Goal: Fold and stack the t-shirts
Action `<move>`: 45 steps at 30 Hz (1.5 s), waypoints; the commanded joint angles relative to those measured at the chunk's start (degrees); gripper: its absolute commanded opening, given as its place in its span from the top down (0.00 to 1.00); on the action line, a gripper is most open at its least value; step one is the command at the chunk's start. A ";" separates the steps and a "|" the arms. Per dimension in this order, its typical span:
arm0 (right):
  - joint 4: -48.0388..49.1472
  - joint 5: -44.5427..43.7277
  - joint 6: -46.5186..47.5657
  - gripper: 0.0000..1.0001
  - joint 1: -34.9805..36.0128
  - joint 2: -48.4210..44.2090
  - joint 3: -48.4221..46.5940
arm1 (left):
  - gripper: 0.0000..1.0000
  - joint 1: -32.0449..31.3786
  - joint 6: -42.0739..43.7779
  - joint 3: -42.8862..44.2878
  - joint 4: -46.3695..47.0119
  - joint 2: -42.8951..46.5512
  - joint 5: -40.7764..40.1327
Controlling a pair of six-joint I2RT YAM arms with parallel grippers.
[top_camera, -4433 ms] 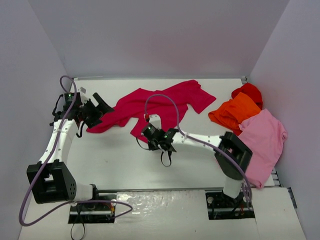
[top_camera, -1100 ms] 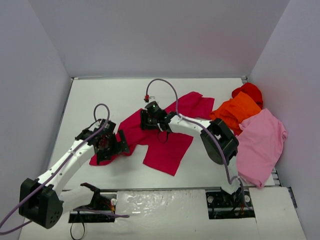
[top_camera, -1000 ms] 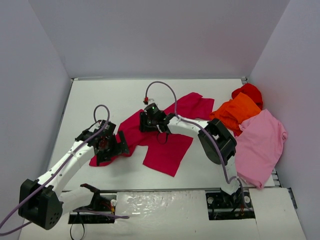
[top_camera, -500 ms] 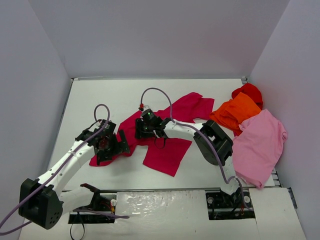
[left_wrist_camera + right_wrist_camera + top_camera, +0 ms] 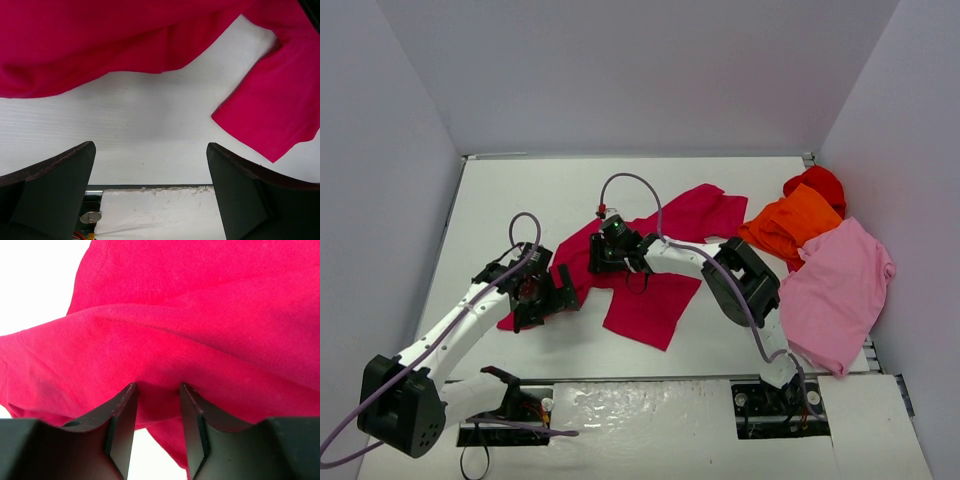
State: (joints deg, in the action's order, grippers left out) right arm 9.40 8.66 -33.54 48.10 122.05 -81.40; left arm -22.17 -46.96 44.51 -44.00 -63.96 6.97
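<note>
From my remote station: a white bench [image 5: 520,200] walled in pale grey carries four t-shirts and both arms. At far left, the left arm [image 5: 450,330] reaches out from its base at the near edge, and the left jaws hover spread wide over the bench with nothing between them. In the left wrist view the two dark fingers [image 5: 55,185] frame bare white surface. Just beyond them lies the left end of the crumpled crimson cotton t-shirt [image 5: 645,300]. The shirt sprawls across the middle of the bench, running from beside the left jaws up toward the far right, with one broad flap hanging down toward the near edge. The left wrist view shows one loose end of it [image 5: 272,117] lying flat at the right, close to the right-hand finger but apart from it. At the centre, the right arm [image 5: 740,280] bends in from its base at the near right, a purple cable [image 5: 630,185] looping above it. The right jaws are set down on the crimson shirt near its middle. Seen from the right wrist, the fingers [image 5: 120,430] stand partway closed with a raised fold of crimson cloth between them. I cannot tell whether they truly pinch it. At far right, right beside the right arm, three more shirts are heaped against the wall. A bright red shirt [image 5: 817,183] lies bunched at the back and a rumpled orange shirt [image 5: 790,225] sits just in front of it. A light pink shirt [image 5: 840,280] is spread nearest, touching the orange one.
</note>
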 commanded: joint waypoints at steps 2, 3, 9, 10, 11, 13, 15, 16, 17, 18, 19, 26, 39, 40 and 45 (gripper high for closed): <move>-2.72 0.06 0.40 0.80 -0.02 2.51 -3.95 | 0.08 -0.24 -0.06 0.87 0.69 1.53 0.33; -2.99 -0.08 0.40 0.84 0.04 2.64 -4.15 | 0.08 -0.24 -0.13 0.72 0.60 1.94 0.32; -3.82 -1.22 0.89 1.00 0.41 1.38 -4.09 | 0.08 -0.24 -0.25 -0.54 0.71 2.97 0.29; -3.98 -1.65 1.38 1.00 0.68 0.50 -4.30 | 0.08 -0.24 -0.31 -0.75 0.88 2.97 0.51; -4.15 -1.84 1.98 1.00 0.89 -0.26 -4.89 | 0.08 -0.24 -0.33 -0.91 1.05 2.97 0.66; -4.97 -2.39 3.85 1.00 1.20 -1.34 -7.69 | 0.08 -0.24 -0.41 -1.09 1.36 2.88 0.84; -6.33 -2.73 5.32 1.00 0.98 -2.39 -12.41 | 0.08 -0.24 -0.49 -1.17 1.53 2.88 1.00; -6.76 -2.63 5.84 1.00 0.74 -2.65 -14.53 | 0.08 -0.24 -0.50 -1.25 1.55 2.95 1.02; -7.26 -2.63 6.04 1.00 0.51 -2.62 -17.18 | 0.08 -0.24 -0.60 -1.30 1.58 3.10 1.02; -7.78 -2.67 6.17 1.00 0.29 -2.53 -19.99 | 0.08 -0.24 -0.74 -1.34 1.62 3.28 1.02; -8.16 -2.55 6.29 1.00 -0.07 -2.03 -21.50 | 0.08 -0.28 -0.90 -1.44 1.63 3.54 1.07; -8.12 -4.57 7.83 1.00 -2.18 5.91 -34.04 | 0.08 -0.33 -1.29 -2.61 1.72 5.42 1.20; 1.84 -7.55 10.56 0.24 -4.73 14.04 -40.00 | 0.08 -0.50 -0.82 -3.24 0.46 7.05 -0.06; 1.90 -8.14 11.01 0.24 -4.64 11.25 -37.17 | 0.08 -0.50 -0.66 -3.24 0.25 7.12 -0.31; -0.61 -14.27 10.36 0.32 -3.57 -6.60 -16.54 | 0.08 -0.50 0.26 -1.07 -3.28 8.75 -6.11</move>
State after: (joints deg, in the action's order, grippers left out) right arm 5.65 0.40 -23.52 43.58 136.96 -108.56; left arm -22.20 -47.23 39.81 -44.17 -57.28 6.36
